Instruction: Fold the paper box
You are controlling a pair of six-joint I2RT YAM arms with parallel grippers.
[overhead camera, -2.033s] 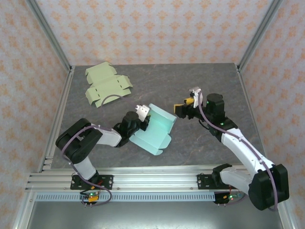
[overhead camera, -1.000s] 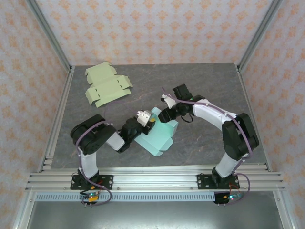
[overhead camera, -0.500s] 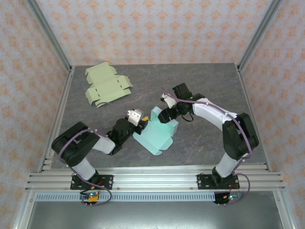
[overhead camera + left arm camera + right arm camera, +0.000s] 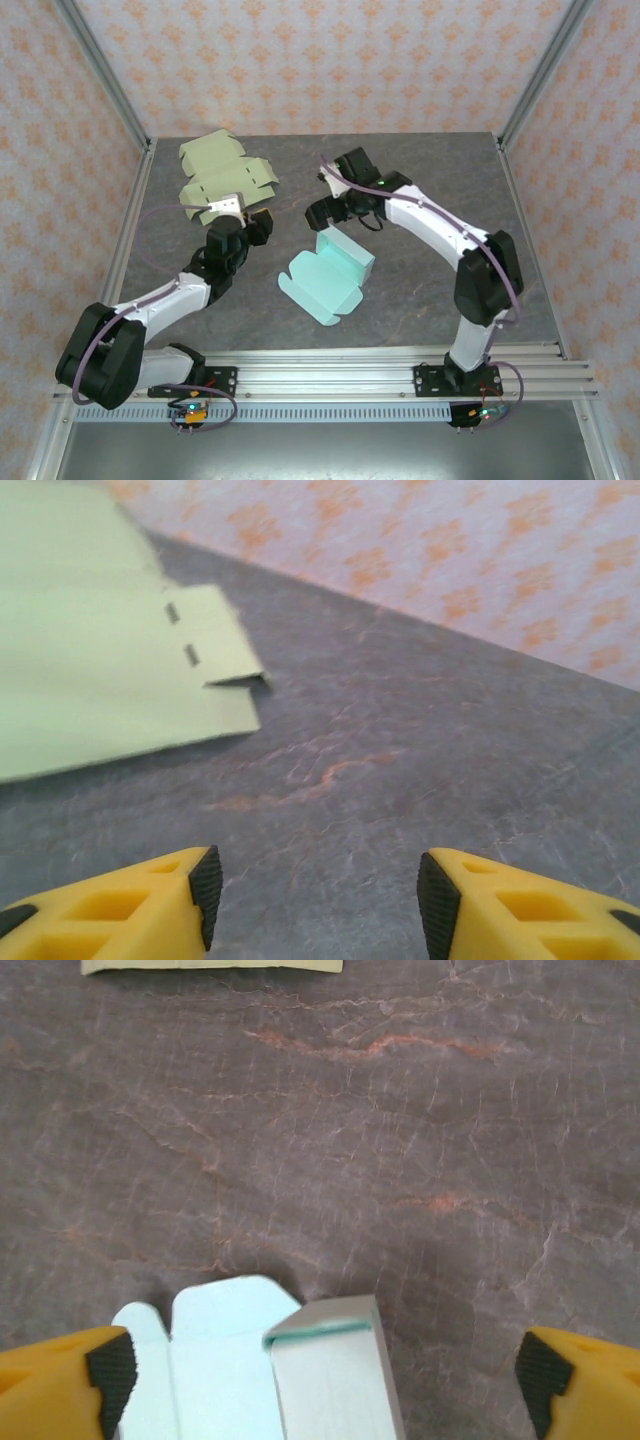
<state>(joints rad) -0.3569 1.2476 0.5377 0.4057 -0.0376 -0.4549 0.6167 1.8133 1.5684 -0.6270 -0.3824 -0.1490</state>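
Paper box (image 4: 328, 282) at centre, flat blank (image 4: 222, 180) at far left, left claw (image 4: 257, 223) between them, right claw (image 4: 319, 213) behind the box

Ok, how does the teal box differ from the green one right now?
The teal box is blue-green, the green one pale olive. The teal box has a far panel folded up; the green one lies flat. The teal box sits mid-table, the green one at the far left. Both are die-cut paper blanks.

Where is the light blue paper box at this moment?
In the top view the light blue paper box lies near the middle of the table, just below the right gripper, apart from it.
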